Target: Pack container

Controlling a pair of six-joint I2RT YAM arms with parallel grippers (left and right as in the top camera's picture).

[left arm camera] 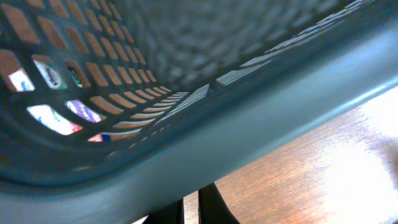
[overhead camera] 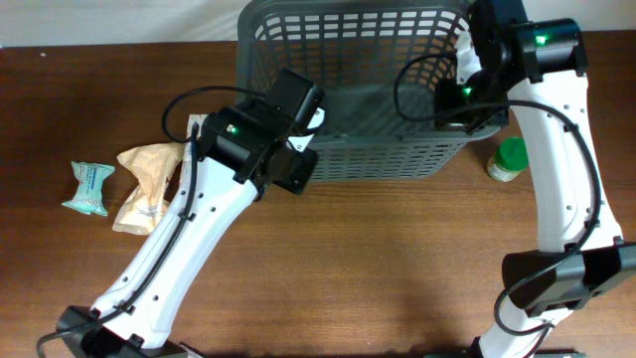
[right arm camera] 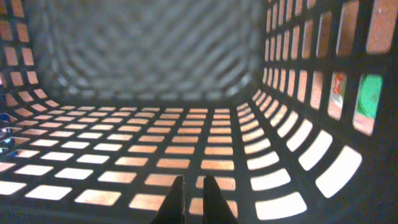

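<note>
The container [overhead camera: 397, 159] is a large dark grey lattice basket at the back middle of the table, with nothing showing inside it. My left gripper [overhead camera: 314, 113] is at its front left corner, just outside and below the thick rim [left arm camera: 249, 124]. Its fingers [left arm camera: 191, 208] are nearly together with only bare table between them. My right gripper [overhead camera: 459, 94] reaches inside the basket at its right side. In the right wrist view its fingers [right arm camera: 194, 186] are close together and hold nothing, with the slotted front wall behind them.
A teal packet [overhead camera: 87, 187] and a tan bag [overhead camera: 147, 184] lie on the table at the left. A green-lidded jar [overhead camera: 508, 159] stands right of the basket and shows through the lattice [right arm camera: 367, 99]. Colourful packets show through the wall [left arm camera: 56, 118].
</note>
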